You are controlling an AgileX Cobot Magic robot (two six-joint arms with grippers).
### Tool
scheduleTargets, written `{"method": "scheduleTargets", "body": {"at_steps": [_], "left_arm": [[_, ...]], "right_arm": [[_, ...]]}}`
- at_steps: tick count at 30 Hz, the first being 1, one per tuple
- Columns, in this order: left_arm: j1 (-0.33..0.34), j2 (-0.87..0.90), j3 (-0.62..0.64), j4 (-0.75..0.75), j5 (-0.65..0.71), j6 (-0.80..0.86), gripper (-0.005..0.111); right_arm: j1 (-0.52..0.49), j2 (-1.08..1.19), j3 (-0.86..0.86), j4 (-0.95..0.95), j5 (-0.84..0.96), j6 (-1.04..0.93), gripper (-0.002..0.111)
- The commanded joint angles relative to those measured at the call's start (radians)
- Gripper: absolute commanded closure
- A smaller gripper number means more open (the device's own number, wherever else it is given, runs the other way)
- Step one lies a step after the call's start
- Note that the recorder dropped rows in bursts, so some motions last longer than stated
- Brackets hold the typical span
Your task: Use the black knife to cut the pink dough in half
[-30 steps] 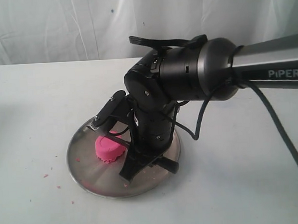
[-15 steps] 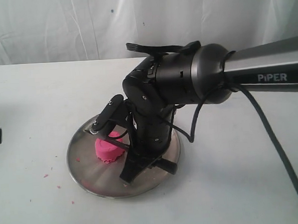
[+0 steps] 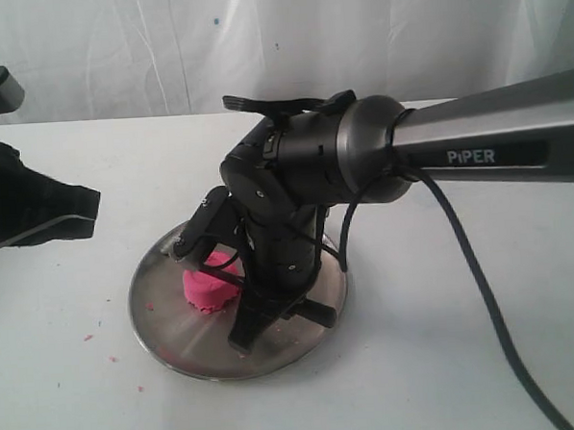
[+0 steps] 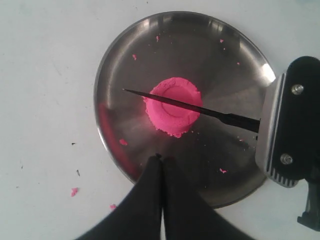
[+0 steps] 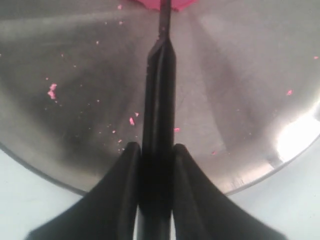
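**A:** Starting nearest us: what is the right gripper (image 5: 156, 155) doing?

**B:** Its fingers (image 5: 122, 165) are clamping the handle of the black knife (image 4: 192, 107), one on each side, low over the near part of the steel plate (image 3: 178, 346). The blade is running away from the gripper toward the far left, and it is lying across the middle of the pink dough (image 4: 173, 106).

**A:** So where is the dough sitting?

**B:** On the plate, a little left of its centre, as one round puck with a dent in its top. From above, the blade is crossing it close to the centre line, with the tip reaching past the far edge of the dough. I cannot tell whether the edge is biting in or only resting on top.

**A:** What would make the cut go well?

**B:** I'd say pressing straight down with the blade level, so the halves come out even. The dough looks soft and may stick to the blade or slide on the smooth steel, so a slow push seems safer than a sawing stroke.

**A:** And further back?

**B:** The left gripper (image 4: 160, 165) is hanging above the counter (image 3: 65, 381) at the far left, fingers pressed together and holding nothing. It is well apart from the plate. Pink crumbs (image 4: 74, 191) are lying scattered on plate and counter.
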Motion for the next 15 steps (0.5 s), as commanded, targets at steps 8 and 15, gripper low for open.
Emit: {"method": "scheduleTargets", "body": {"at_steps": [8,15], "left_arm": [[-0.001,0.110,-0.006,-0.104,-0.084,0.099,0.107],[-0.001,0.198,-0.009,-0.315,-0.150,0.315,0.093]], "right_arm": [[-0.002,0.015,-0.007,-0.035,0.009,-0.007,0.108],[-0.002,0.015,-0.014,-0.035,0.002,-0.007,0.108]]}}
